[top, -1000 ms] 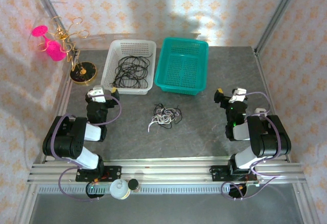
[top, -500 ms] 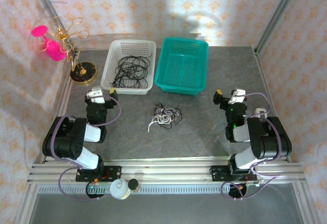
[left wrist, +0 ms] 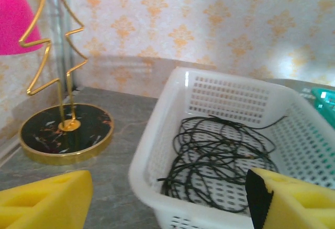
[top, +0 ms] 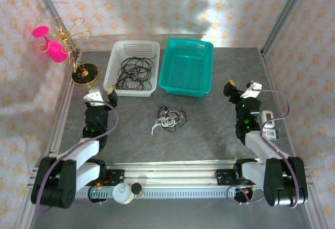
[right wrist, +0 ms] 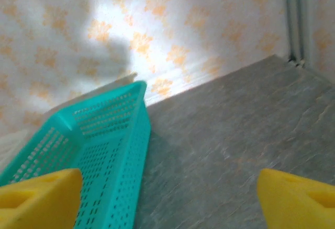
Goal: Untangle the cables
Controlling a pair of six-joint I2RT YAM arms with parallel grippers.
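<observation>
Grey stone-look bench [top: 209, 140], orange-patterned walls [top: 157, 9] around. Black-and-whitish cables [top: 168, 119] tangled mid-bench, near white basket [top: 111, 72] and teal basket [top: 166, 77]. Flanking, left fingers [left wrist: 47, 200] and right fingers [right wrist: 298, 197] spread wide, well apart from tangle.

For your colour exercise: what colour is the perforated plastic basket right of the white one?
The perforated plastic basket is teal; clearest in top external view.

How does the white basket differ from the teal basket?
The white basket holds a loose coil of black cords; the teal basket holds none. The white basket sits left of the teal basket, nearer the gold stand. Both are perforated rectangular plastic baskets, side by side.
</observation>
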